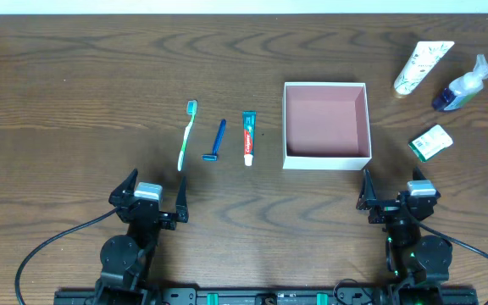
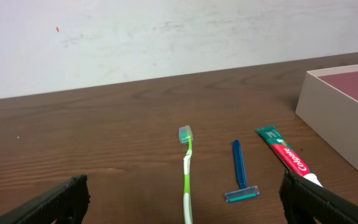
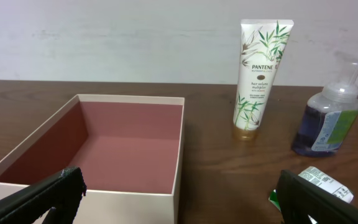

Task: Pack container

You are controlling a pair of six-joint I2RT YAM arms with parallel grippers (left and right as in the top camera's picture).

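Observation:
The container (image 1: 327, 161), a square shallow box with white walls and a dusty-pink inside, sits mid-table and holds nothing; it also shows in the right wrist view (image 3: 129, 200) and at the right edge of the left wrist view (image 2: 334, 118). Left of it lie a toothpaste tube (image 1: 248, 137), a blue razor (image 1: 216, 141) and a green toothbrush (image 1: 187, 134). Right of it are a Pantene tube (image 1: 420, 66), a purple pump bottle (image 1: 463, 85) and a green-and-white packet (image 1: 431, 141). My left gripper (image 1: 149, 203) and right gripper (image 1: 396, 196) are open, empty, near the front edge.
The table is dark wood (image 1: 74, 102). In the left wrist view the toothbrush (image 2: 187, 171), razor (image 2: 239, 177) and toothpaste (image 2: 288, 158) lie just ahead of the jaws. A pale wall stands behind the table's far edge.

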